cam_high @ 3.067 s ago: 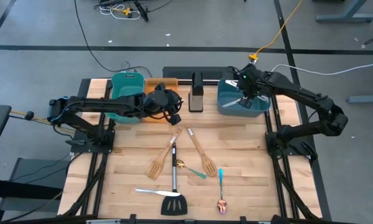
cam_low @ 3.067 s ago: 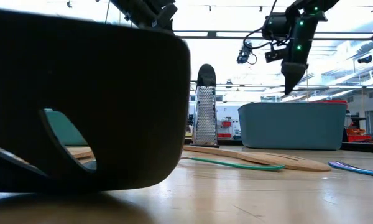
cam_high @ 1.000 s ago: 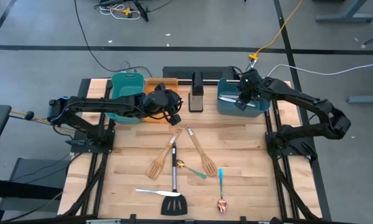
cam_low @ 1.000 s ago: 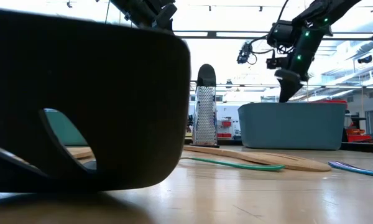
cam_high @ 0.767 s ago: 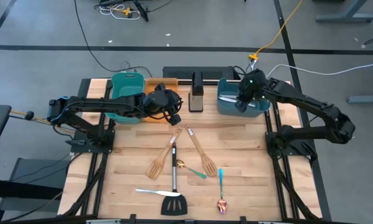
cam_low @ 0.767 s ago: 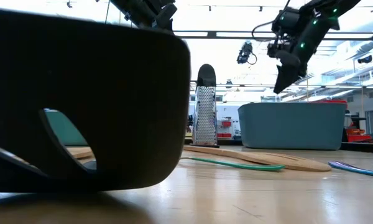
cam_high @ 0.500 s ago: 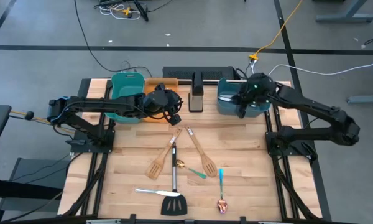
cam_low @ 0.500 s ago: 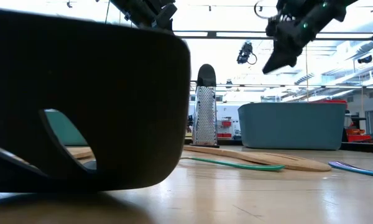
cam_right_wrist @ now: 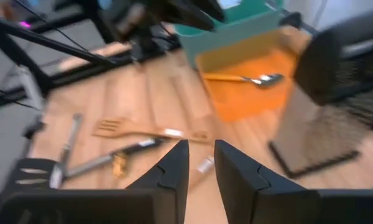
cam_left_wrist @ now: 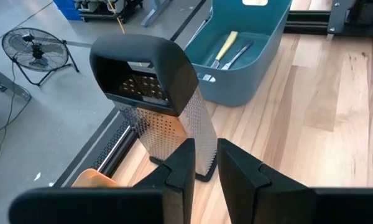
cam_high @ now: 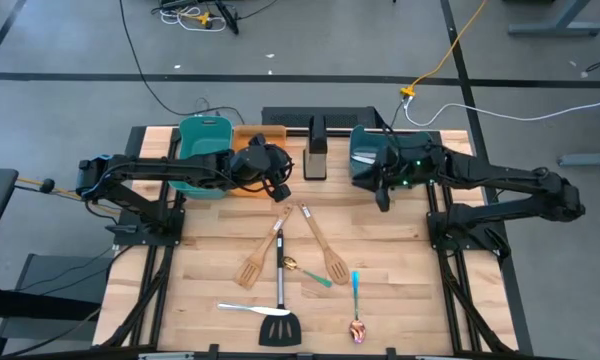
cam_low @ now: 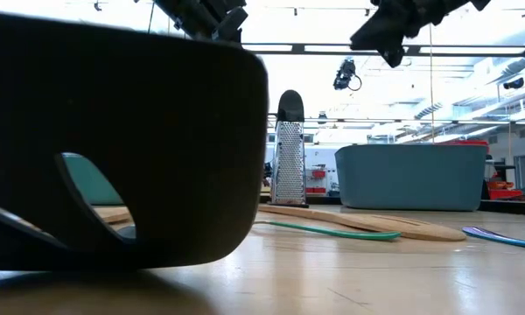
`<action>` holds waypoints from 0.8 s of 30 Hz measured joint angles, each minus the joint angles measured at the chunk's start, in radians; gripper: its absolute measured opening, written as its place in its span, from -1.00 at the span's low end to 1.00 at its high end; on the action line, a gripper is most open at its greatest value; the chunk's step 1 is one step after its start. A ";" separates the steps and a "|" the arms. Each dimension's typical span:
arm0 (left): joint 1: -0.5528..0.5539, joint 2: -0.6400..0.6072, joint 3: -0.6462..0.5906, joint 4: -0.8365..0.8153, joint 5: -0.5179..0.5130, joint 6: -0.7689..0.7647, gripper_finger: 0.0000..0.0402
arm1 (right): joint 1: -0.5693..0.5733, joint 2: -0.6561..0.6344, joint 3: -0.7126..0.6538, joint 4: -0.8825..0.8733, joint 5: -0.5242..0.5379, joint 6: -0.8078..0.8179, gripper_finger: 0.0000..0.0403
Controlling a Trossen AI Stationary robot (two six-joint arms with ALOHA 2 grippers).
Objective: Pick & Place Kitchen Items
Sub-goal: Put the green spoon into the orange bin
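Two grippers hung empty. The left gripper (cam_left_wrist: 204,163), fingers nearly together, faced the grater (cam_left_wrist: 158,93). The right gripper (cam_right_wrist: 201,163), narrowly parted, hovered by the blue bin (cam_high: 365,150).

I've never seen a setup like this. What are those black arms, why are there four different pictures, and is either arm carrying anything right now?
These are two robot arms bolted to a wooden table, each ending in a two-finger claw. One picture looks straight down, one sits at tabletop level, and one camera rides on each wrist. The left claw waits near the orange bin, fingers nearly together, holding nothing. The right claw hangs at the front edge of the blue bin, also empty, a narrow gap showing between its fingers. A steel grater stands between the bins. Loose on the table lie wooden spatulas, a black turner, a knife and several spoons. The blue bin already holds some cutlery, and the orange one a spoon.
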 joint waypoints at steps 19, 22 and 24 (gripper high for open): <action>-0.001 0.000 0.000 0.001 0.244 0.001 -0.64 | 0.300 0.021 0.000 0.204 0.090 0.202 -0.57; 0.000 0.000 0.000 0.000 0.312 -0.001 -0.63 | 0.323 0.023 0.000 0.236 0.090 0.225 -0.57; 0.000 0.000 0.000 0.000 0.388 -0.015 -0.63 | 0.334 0.027 0.000 0.253 0.090 0.227 -0.57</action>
